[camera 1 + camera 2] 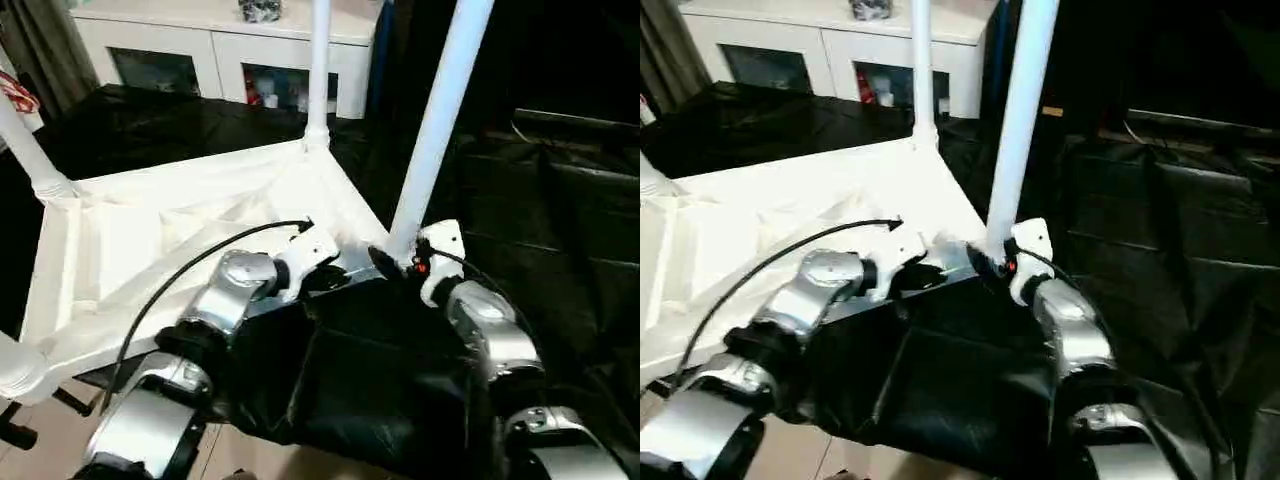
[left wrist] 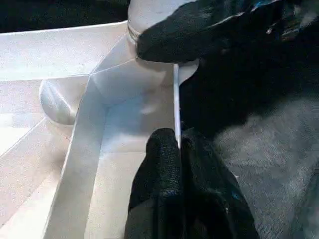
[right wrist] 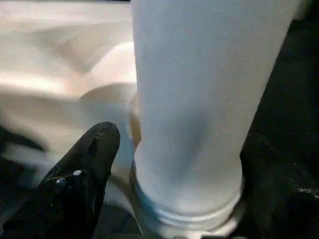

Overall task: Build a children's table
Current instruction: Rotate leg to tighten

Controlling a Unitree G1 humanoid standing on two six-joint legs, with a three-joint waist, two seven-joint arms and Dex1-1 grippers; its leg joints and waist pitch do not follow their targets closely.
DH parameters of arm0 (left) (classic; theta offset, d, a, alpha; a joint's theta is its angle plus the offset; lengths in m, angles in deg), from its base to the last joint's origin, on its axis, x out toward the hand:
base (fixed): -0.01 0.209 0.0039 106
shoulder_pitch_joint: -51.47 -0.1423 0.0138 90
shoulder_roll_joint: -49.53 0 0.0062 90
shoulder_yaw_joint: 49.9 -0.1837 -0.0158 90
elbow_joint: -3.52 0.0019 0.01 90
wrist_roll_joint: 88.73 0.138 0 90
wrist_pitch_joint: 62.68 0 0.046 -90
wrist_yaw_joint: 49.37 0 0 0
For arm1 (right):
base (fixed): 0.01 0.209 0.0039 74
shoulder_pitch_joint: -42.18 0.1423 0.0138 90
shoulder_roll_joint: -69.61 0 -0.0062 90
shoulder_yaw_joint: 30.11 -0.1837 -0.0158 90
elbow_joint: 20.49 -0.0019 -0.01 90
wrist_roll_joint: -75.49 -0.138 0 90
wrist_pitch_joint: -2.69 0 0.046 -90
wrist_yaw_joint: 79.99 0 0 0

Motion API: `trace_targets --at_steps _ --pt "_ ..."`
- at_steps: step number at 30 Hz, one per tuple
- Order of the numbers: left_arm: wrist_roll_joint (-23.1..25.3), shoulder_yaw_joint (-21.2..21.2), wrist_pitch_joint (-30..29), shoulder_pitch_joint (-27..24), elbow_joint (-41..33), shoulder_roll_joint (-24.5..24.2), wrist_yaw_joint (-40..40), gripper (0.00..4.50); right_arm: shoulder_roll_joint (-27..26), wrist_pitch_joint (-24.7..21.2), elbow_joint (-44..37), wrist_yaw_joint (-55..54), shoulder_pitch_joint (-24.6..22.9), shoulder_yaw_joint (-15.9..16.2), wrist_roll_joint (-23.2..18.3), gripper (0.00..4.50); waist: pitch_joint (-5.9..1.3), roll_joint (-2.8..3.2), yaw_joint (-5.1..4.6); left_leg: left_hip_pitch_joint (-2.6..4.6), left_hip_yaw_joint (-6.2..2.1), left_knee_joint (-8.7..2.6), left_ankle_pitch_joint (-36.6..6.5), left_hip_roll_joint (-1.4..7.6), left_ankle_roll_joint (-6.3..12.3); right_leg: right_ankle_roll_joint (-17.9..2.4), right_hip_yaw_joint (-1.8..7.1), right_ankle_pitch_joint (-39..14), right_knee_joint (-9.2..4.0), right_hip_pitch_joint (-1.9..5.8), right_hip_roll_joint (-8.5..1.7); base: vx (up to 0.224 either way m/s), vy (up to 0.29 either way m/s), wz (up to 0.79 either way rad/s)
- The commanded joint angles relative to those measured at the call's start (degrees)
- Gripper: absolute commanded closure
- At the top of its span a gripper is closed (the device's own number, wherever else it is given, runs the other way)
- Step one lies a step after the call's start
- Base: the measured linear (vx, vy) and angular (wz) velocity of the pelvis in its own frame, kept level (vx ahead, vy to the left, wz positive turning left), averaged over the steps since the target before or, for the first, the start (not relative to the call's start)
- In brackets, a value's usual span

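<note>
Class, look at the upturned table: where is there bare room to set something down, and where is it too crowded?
Free: the tabletop's ribbed underside between the far leg and the left-hand leg; the black sheet right of the near leg. Crowded: that near corner, where the left hand and right hand meet.

One white plastic upturned tabletop (image 1: pixel 150 240), four long white round legs (image 1: pixel 440 110) standing in it, and one white glass-doored cabinet (image 1: pixel 215 45) behind.

Head cameras look down over both forearms; both wrist cameras sit close on one table (image 1: pixel 150 240) corner.
</note>
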Motion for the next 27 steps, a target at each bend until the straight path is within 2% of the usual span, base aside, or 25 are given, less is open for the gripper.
trace_targets --at_steps 1,3,6,10,14,15,17,23,27 --pt "-2.7 -1.7 3.4 -0.4 -3.0 0.5 -5.2 4.50 -0.5 -2.1 -1.1 10.2 -1.8 6.1 -0.5 0.73 -3.29 -0.62 0.59 -0.18 -0.35 -2.95 -10.5 1.57 4.64 -10.5 2.77 -11.7 -4.89 3.42 -4.74 0.000 0.000 0.00" --pt "-3.6 -1.6 3.6 -0.7 -3.7 -0.5 -7.8 4.50 1.7 -2.6 -2.8 15.4 -2.6 6.9 -1.1 0.73 -3.31 -0.58 0.77 -0.29 -0.28 -2.89 -10.4 1.70 4.92 -10.8 2.69 -11.1 -4.70 3.41 -4.65 0.000 0.000 0.00" --pt "-4.4 -1.4 3.4 -1.1 -4.7 -1.6 -10.5 4.50 3.6 -2.9 -4.5 20.3 -3.4 7.7 -1.4 0.73 -3.26 -0.50 0.93 -0.03 -0.24 -2.88 -11.3 1.86 4.51 -11.4 2.66 -12.4 -4.78 3.11 -4.77 0.000 0.000 0.00" --pt "-5.5 -1.4 3.3 -1.3 -5.7 -3.2 -14.5 4.50 6.6 -3.8 -6.6 26.0 -3.9 9.0 -2.2 0.73 -3.39 -0.34 1.49 0.17 -0.26 -2.89 -11.3 1.94 4.26 -11.8 2.72 -11.4 -4.63 2.97 -4.77 0.000 0.000 0.00" --pt "-5.6 -1.4 3.7 -1.0 -5.4 -4.0 -15.7 4.50 7.9 -4.8 -8.0 29.1 -4.3 9.6 -2.7 0.73 -3.47 -0.36 1.88 0.05 -0.29 -2.79 -10.6 1.86 4.32 -12.0 2.72 -9.5 -4.38 3.16 -4.67 0.000 0.000 0.00" --pt "-5.6 -1.2 3.9 -0.9 -5.2 -4.8 -17.0 4.50 8.9 -6.1 -9.5 31.9 -4.7 10.1 -3.1 0.98 -3.49 -0.35 1.98 -0.01 -0.29 -2.76 -10.2 1.83 4.50 -12.1 2.68 -8.6 -4.35 3.25 -4.66 0.000 0.000 0.00" --pt "-5.6 -1.1 3.9 -0.8 -5.1 -5.1 -17.5 4.50 9.2 -6.5 -10.1 32.5 -4.8 10.1 -3.3 1.05 -3.58 -0.31 2.14 -0.03 -0.32 -2.71 -9.7 1.90 4.69 -12.2 2.65 -7.8 -4.22 3.20 -4.69 0.000 0.000 0.00" --pt "-5.9 -1.2 3.6 -1.0 -5.0 -6.3 -19.2 4.50 9.9 -9.3 -12.4 35.5 -5.7 11.4 -4.3 1.55 -3.53 -0.16 2.64 0.11 -0.34 -2.78 -10.6 1.93 3.88 -11.6 2.66 -9.9 -4.42 3.09 -4.75 0.000 0.000 0.00" --pt "-6.1 -1.4 3.1 -1.2 -5.1 -6.8 -20.5 4.50 10.3 -10.5 -13.6 36.6 -6.3 11.6 -4.9 1.82 -3.61 -0.20 3.01 0.14 -0.35 -2.75 -10.1 1.98 3.72 -11.7 2.65 -8.9 -4.26 3.08 -4.70 0.000 0.000 0.00"
